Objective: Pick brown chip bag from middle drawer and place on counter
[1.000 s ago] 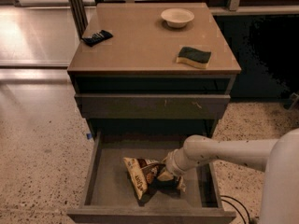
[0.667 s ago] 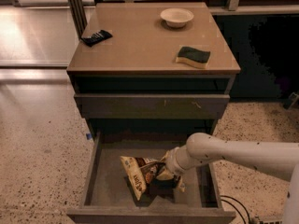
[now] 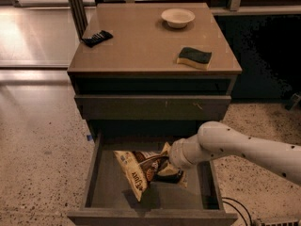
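Observation:
The brown chip bag (image 3: 139,167), cream-tan with a dark centre panel, is tilted inside the open middle drawer (image 3: 110,197), its lower corner pointing at the drawer floor and a shadow under it. My gripper (image 3: 165,169) reaches in from the right on a white arm and is shut on the bag's right side, holding it lifted off the floor. The tan counter (image 3: 141,41) is above, at the top of the dark cabinet.
On the counter stand a white bowl (image 3: 178,17) at the back, a green-yellow sponge (image 3: 194,57) at the right and a small black packet (image 3: 96,37) at the left. A closed grey drawer front (image 3: 153,106) sits above the open drawer. Speckled floor (image 3: 37,164) lies to the left.
The bag has risen and shifted a little to the left in my grip, tilting more steeply. My arm has lifted slightly with it.

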### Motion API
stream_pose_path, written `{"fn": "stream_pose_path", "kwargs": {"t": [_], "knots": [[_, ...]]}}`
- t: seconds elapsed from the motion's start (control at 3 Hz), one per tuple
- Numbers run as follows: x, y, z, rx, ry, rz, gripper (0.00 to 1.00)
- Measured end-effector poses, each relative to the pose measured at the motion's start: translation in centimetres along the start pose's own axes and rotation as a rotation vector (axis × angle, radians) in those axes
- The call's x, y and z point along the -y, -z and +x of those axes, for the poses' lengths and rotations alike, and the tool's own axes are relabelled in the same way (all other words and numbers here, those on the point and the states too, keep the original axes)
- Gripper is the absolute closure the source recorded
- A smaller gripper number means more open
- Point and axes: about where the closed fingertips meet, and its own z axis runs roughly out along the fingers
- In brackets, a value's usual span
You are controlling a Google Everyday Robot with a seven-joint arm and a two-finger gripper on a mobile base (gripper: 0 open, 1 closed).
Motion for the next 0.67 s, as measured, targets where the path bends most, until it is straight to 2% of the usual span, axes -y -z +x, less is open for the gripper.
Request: {"fn": "stream_pose_path", "kwargs": {"t": [0.67], "knots": [[1.8, 7.6, -7.9, -0.006, 0.127, -0.008, 1.00]]}}
